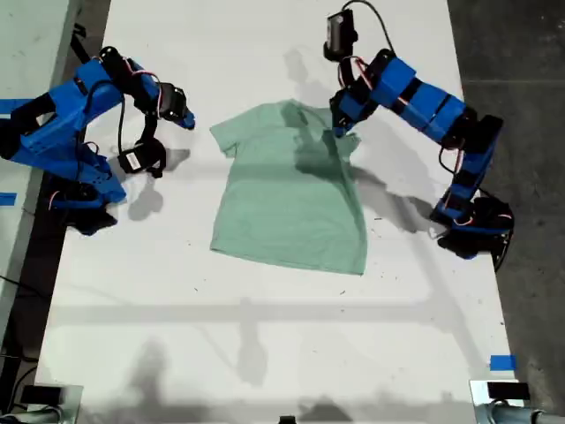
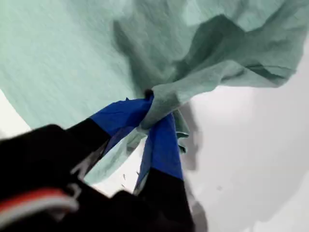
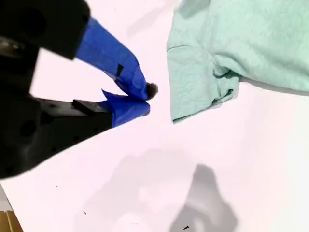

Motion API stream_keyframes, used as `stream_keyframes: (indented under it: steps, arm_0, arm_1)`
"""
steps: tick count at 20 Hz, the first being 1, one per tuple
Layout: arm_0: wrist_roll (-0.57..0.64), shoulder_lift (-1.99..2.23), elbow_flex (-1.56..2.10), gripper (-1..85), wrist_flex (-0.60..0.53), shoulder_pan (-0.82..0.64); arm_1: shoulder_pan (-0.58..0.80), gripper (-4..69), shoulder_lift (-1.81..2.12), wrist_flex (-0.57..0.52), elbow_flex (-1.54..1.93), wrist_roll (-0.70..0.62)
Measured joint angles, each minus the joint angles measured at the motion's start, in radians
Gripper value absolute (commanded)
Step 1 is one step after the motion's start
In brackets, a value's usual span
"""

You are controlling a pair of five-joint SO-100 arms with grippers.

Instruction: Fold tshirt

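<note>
Pinched cloth fills the tips of my first gripper [image 2: 154, 113], which is clenched on a bunched fold of the tshirt [image 1: 291, 190] near its sleeve; the rest of the garment spreads flat on the white table [image 1: 265, 336] below and beyond that grip. Just past my second gripper [image 3: 140, 99], closed with nothing between its tips, lies the other sleeve, untouched. Soft, light and limp, it will likely drape and wrinkle; hems and sleeve edges look best to pinch
</note>
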Motion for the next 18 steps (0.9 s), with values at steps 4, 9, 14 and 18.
stream_keyframes:
  steps: [4,9,14,18]
  arm_0:
    - [-0.008,0.0,0.0,2.9,-0.011,0.008]
    - [-0.026,0.0,0.0,17.2,-0.018,0.008]
    - [-0.035,-0.029,-0.058,18.5,0.029,0.008]
    - [-0.035,-0.077,-0.195,20.5,0.097,0.008]
  arm_1:
    - [-0.089,25.1,-0.221,-0.149,-0.091,0.086]
    - [-0.127,39.7,-0.278,-0.127,-0.106,0.14]
    - [-0.123,33.7,0.107,0.129,0.067,0.114]
    - [-0.126,31.4,0.601,0.166,0.376,0.115]
